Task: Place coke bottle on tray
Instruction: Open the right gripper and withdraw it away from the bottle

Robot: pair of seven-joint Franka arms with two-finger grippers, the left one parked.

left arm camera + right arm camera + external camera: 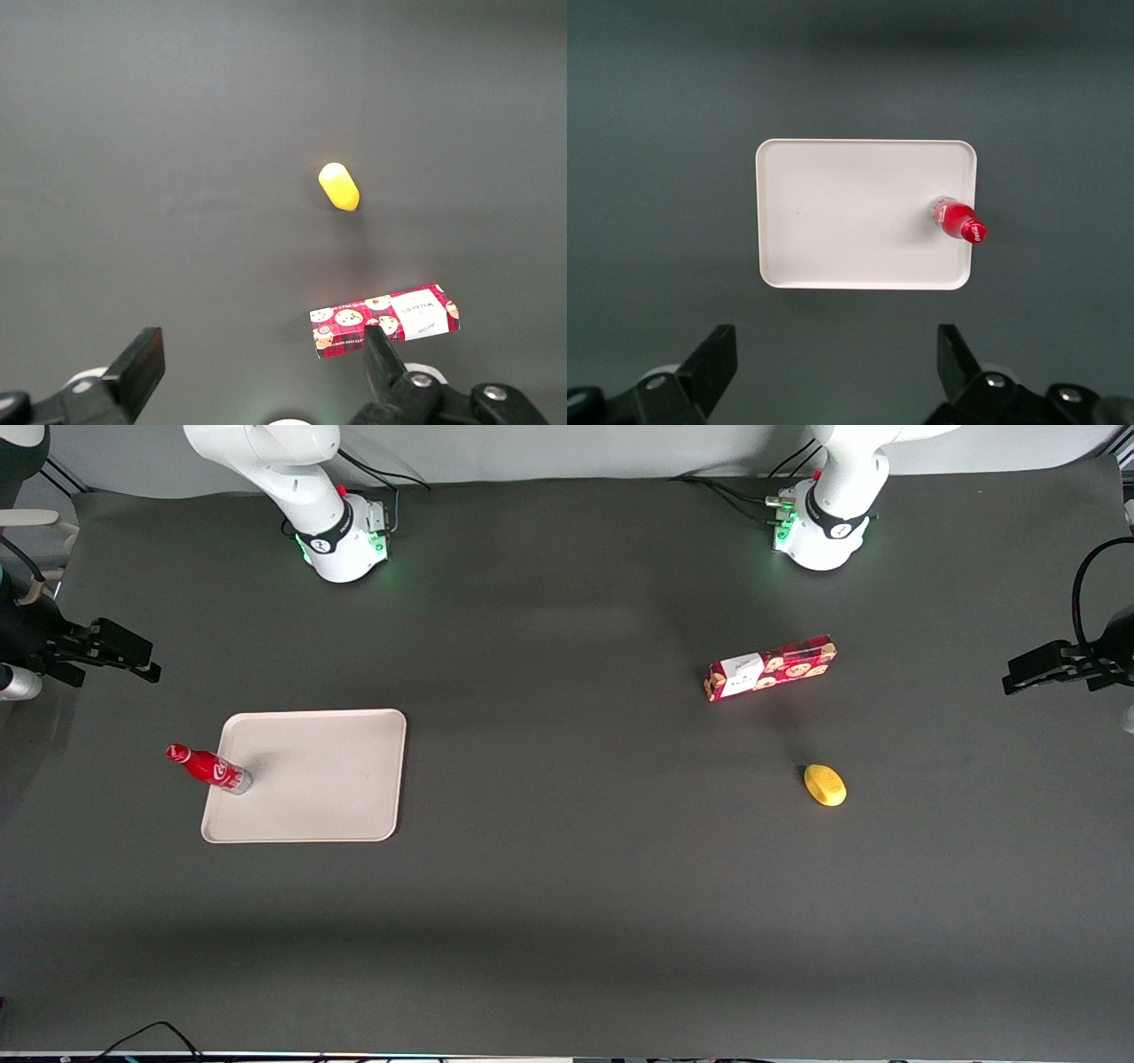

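The coke bottle [211,768] is a small red bottle with white script and a clear base. It stands upright on the beige tray [328,779], close to the tray's rim at the working arm's end. In the right wrist view the bottle [958,220] is seen from above on the tray [850,212]. My right gripper [142,657] hangs high over the working arm's end of the table, well apart from the bottle. It is open and empty [837,341], with its fingers spread wide.
A long red cookie box [771,668] and a small yellow fruit-like object [825,785] lie toward the parked arm's end of the table. Both show in the left wrist view, the box [385,321] and the yellow object [339,187].
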